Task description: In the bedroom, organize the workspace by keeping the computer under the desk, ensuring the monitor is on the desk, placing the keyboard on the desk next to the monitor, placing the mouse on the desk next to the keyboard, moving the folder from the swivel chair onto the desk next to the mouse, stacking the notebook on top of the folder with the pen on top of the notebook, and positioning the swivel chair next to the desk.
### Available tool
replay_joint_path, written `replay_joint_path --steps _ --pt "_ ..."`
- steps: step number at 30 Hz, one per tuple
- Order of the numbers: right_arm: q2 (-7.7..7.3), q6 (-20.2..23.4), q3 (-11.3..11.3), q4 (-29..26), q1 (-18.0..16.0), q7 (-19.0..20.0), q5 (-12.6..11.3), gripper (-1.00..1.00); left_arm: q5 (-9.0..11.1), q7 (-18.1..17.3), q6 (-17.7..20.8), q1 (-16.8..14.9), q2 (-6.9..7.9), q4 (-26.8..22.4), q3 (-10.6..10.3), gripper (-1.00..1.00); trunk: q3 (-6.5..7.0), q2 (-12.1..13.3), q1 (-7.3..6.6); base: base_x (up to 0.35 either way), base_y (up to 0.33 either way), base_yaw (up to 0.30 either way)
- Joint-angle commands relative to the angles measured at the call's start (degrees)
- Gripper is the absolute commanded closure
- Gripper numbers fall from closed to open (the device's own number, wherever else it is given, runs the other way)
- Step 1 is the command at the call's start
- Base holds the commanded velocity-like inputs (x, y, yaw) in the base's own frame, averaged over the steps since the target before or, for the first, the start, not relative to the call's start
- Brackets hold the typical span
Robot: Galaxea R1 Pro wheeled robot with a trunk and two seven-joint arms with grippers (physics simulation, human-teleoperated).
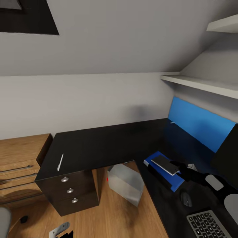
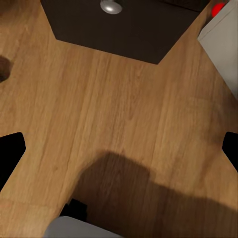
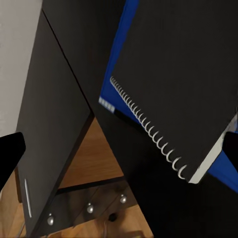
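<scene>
Notebook [image 1: 165,164] lying on blue folder [image 1: 163,170] on desk [image 1: 109,143]; my right gripper [image 1: 177,165] spread wide, hovering at its 3 o'clock edge. Pen [image 1: 60,162] far off at 9 o'clock. Mouse [image 1: 186,199], keyboard [image 1: 209,224] at 5 o'clock. Left gripper [image 2: 119,153] spread over floor.

A dark spiral notebook [image 1: 164,164] is lying on the blue folder [image 1: 162,172] on the black desk [image 1: 99,145]; a pale pen [image 1: 60,162] is lying well apart.

Left wrist cam was basically staring down at the wood floor [image 2: 114,114]. The dark drawer unit [image 2: 124,29] sat along one edge with a round silver knob [image 2: 111,6], and the light grey computer [image 2: 220,47] poked in just beside it. The gripper's black fingertips [image 2: 9,153] were spread wide apart.
</scene>
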Motion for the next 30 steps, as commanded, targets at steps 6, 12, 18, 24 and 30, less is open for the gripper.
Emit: replay_joint_path --steps 6,12,18,24,30 --pt "-0.06 0.1 0.4 0.0 -0.1 0.1 -0.3 -1.0 0.6 0.2 0.3 0.0 -0.03 -0.1 0.1 -1.0 0.83 2.0 -1.09 0.0 0.0 0.0" --pt "-0.06 0.1 0.4 0.0 -0.1 0.1 -0.3 -1.0 0.7 0.2 0.3 0.0 -0.03 -0.1 0.1 -1.0 0.83 2.0 -1.09 0.0 0.0 0.0" --pt "-0.06 0.0 0.4 0.0 -0.1 0.2 -0.4 -1.0 0.7 0.2 0.3 0.0 -0.04 -0.1 0.1 -1.0 0.83 2.0 -1.09 0.0 0.0 0.0" --pt "-0.06 -0.4 0.7 -0.6 -0.1 0.2 -0.2 -1.0 0.7 0.2 0.3 0.0 -0.05 -0.1 0.1 -1.0 0.83 2.0 -1.09 0.0 0.0 0.0" --pt "0.04 -1.1 4.0 -7.3 -0.1 -3.2 2.4 -1.0 0.7 0.2 0.3 0.0 -0.05 -0.1 0.1 -1.0 0.83 2.0 -1.09 0.0 0.0 0.0"
